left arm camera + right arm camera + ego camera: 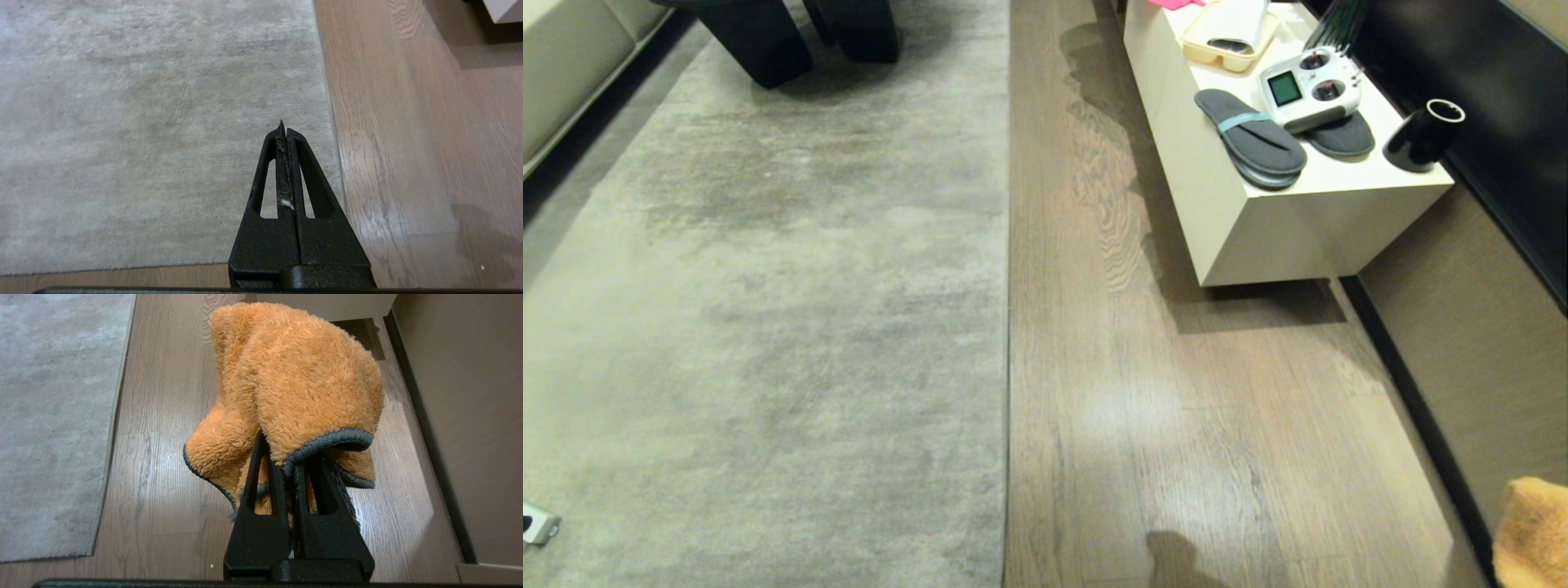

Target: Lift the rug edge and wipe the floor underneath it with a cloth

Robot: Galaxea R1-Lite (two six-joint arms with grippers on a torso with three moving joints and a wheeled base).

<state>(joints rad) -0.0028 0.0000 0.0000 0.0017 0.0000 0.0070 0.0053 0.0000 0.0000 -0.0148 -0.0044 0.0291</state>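
Observation:
The mottled grey rug (768, 310) lies flat on the left, and its rug edge (1007, 327) runs straight away from me beside the wood-grain floor (1176, 425). My left gripper (284, 130) is shut and empty, hanging above the rug just inside the rug edge (331, 114), with lint stuck between its fingers. My right gripper (286, 465) is shut on the fluffy orange cloth (302, 375), which drapes over its fingertips above the floor (163, 457). A corner of the cloth (1535, 531) shows at the lower right of the head view.
A low white cabinet (1258, 229) stands on the right, bearing grey slippers (1250, 139), a remote controller (1308, 88), a black cup (1423, 135) and a tray (1229, 37). A dark skirting (1413, 392) lines the right wall. Black furniture legs (760, 41) stand on the rug's far end.

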